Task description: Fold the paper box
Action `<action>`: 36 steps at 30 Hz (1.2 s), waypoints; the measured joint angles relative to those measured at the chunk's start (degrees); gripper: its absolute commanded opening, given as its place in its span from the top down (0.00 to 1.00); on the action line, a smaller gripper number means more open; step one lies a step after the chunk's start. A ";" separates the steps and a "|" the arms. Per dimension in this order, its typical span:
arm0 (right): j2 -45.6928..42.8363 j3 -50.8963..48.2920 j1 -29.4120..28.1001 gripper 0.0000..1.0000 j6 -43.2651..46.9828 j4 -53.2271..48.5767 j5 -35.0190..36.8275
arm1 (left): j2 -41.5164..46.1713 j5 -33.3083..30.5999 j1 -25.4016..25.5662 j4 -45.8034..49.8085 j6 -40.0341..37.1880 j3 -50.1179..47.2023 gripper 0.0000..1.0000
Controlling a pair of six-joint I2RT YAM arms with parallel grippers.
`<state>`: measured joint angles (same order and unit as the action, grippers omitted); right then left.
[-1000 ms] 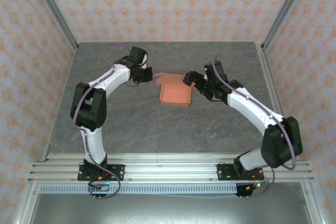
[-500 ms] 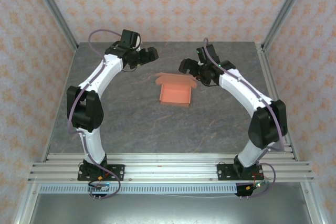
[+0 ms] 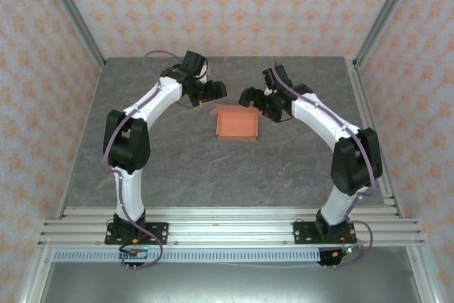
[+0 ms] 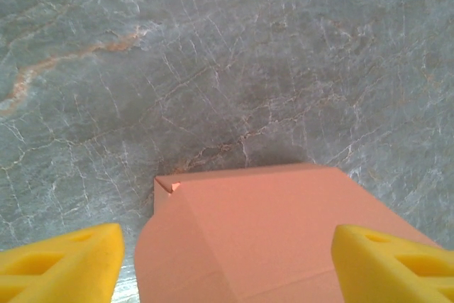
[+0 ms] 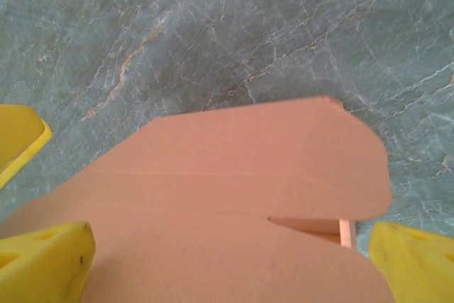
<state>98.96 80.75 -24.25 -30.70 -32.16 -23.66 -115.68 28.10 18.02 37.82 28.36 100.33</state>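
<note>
Closest to my bases the tabletop [image 3: 213, 182] is just bare grey stone. The paper box [image 3: 236, 127] sits about mid-tabletop, a shallow salmon tray with its far flap sticking up toward the back. Both my arms curve round to that far edge, one from each side. My left jaws are apart, yellow fingers [image 4: 60, 264] either side of one end of the flap, with card running between them but nothing pinched as far as I can tell. Right jaws are wide apart too, fingers [image 5: 418, 264] straddling the other end, where a rounded tab and a little slit show. My worry from here: the card is thin and nothing pins the box down. If one side pushes the flap harder than the other, the whole thing probably skids or twists on the smooth stone instead of folding. Squeeze off the crease line and I'd likely dent it in the wrong spot. My wrists are also pretty near each other, so a sloppy inward sweep could bump them. Beyond that, just the patterned back wall [image 3: 234, 5].
</note>
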 measured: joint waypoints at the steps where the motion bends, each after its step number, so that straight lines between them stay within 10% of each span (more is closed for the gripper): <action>1: 0.00 -0.48 0.11 0.01 -0.35 0.35 -0.59 | 0.00 0.07 0.00 0.11 -0.07 -0.04 0.24; 6: 0.00 -2.03 0.57 0.01 -1.60 1.77 -2.40 | 0.15 0.24 0.37 -0.17 -0.17 -3.04 0.13; 22: -4.31 6.58 0.85 0.01 6.58 -5.35 7.76 | 1.95 -0.24 0.48 -1.20 1.20 -7.89 0.22; 36: 17.94 28.02 5.77 0.01 15.15 -13.53 -2.16 | 4.87 -1.46 0.63 -0.68 1.18 -9.05 0.21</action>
<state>116.90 108.77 -18.48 -15.55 -45.69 -25.82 -110.80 26.63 18.65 37.15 29.54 91.29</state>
